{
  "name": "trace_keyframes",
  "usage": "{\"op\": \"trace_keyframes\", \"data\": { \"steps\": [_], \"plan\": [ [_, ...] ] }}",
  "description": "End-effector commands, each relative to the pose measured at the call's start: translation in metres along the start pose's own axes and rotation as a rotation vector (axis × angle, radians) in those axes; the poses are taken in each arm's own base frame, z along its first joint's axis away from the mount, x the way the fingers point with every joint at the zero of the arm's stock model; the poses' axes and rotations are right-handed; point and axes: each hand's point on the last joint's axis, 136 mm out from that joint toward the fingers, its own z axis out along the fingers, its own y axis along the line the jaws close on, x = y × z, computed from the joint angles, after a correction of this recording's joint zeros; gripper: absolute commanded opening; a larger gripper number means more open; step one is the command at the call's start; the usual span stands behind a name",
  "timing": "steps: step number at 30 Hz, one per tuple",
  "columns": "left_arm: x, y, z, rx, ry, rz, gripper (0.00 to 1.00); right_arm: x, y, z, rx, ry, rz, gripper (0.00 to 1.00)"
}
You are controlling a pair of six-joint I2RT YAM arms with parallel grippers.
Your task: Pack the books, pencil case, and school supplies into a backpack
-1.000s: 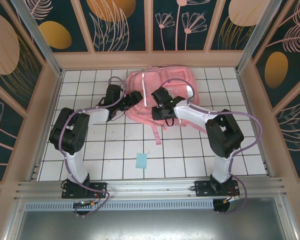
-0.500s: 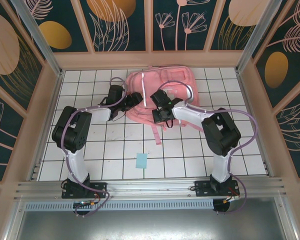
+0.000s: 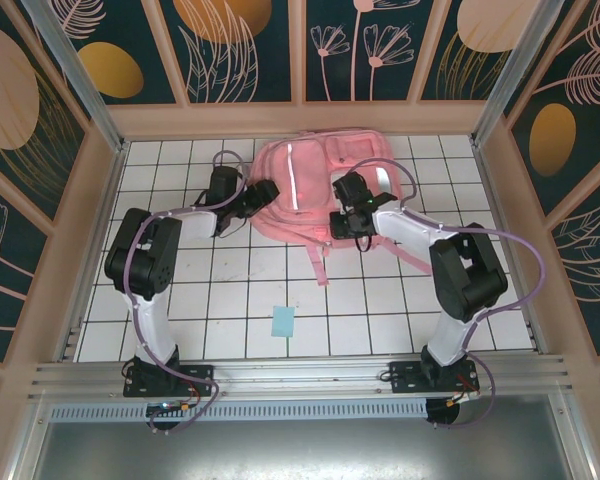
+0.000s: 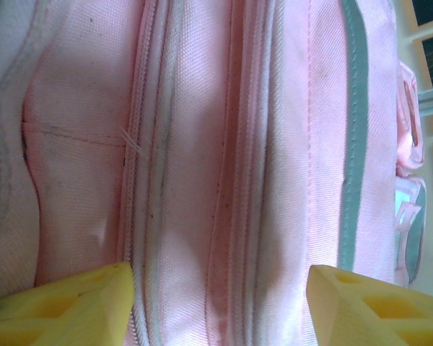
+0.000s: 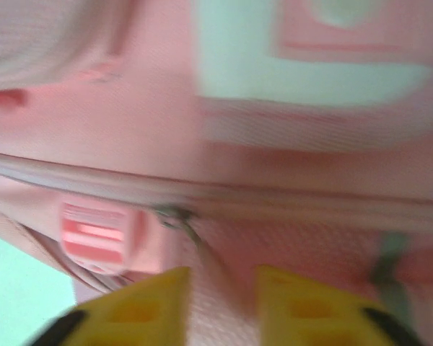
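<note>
The pink backpack [image 3: 320, 165] lies at the back middle of the tiled table, a shiny strip running down its front. My left gripper [image 3: 263, 193] is at its left side, jaws open wide across zip seams in the pink fabric [image 4: 224, 144]. My right gripper [image 3: 342, 222] is at its near edge. Its yellow fingers stand a little apart, open, and the pale pull strip from a zip slider [image 5: 175, 215] runs down between them. A light-blue square pad [image 3: 283, 322] of the school supplies lies on the tiles nearer me. The books and pencil case are out of view.
Pink straps [image 3: 318, 262] trail from the backpack toward me. A pink buckle [image 5: 97, 234] sits just left of the zip slider. Wooden walls [image 3: 90, 230] close the table on three sides, and a metal rail [image 3: 300, 375] runs along the near edge.
My right gripper has moved right and slightly farther back, and the backpack has shifted with it, its shiny strip now upright. The left gripper has barely moved.
</note>
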Motion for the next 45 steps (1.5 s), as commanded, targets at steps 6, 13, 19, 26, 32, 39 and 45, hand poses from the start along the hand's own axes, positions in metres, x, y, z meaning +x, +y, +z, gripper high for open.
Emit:
{"op": "trace_keyframes", "data": {
  "steps": [6, 13, 19, 26, 32, 39, 45],
  "plan": [
    [-0.014, 0.012, -0.038, -0.067, -0.056, -0.030, 0.69, -0.078, 0.024, -0.048, -0.149, -0.205, 0.084, 0.53],
    [0.002, 0.008, -0.032, -0.043, -0.005, -0.022, 0.68, -0.127, 0.050, -0.026, -0.296, -0.254, 0.181, 0.51],
    [0.022, -0.003, -0.024, -0.008, 0.037, -0.018, 0.67, -0.131, 0.056, 0.006, -0.320, -0.237, 0.210, 0.44],
    [0.032, -0.005, -0.020, 0.011, 0.058, -0.032, 0.67, -0.118, 0.064, 0.046, -0.330, -0.154, 0.220, 0.33],
    [0.042, 0.005, -0.009, 0.001, 0.089, -0.034, 0.65, -0.119, 0.098, 0.047, -0.377, -0.150, 0.164, 0.31],
    [0.061, -0.005, 0.004, 0.068, 0.144, -0.043, 0.61, -0.115, 0.108, 0.058, -0.404, -0.114, 0.177, 0.31],
    [0.046, -0.016, -0.009, 0.001, 0.105, 0.084, 0.62, -0.123, 0.106, 0.040, -0.482, -0.129, 0.276, 0.00]
  ]
}}
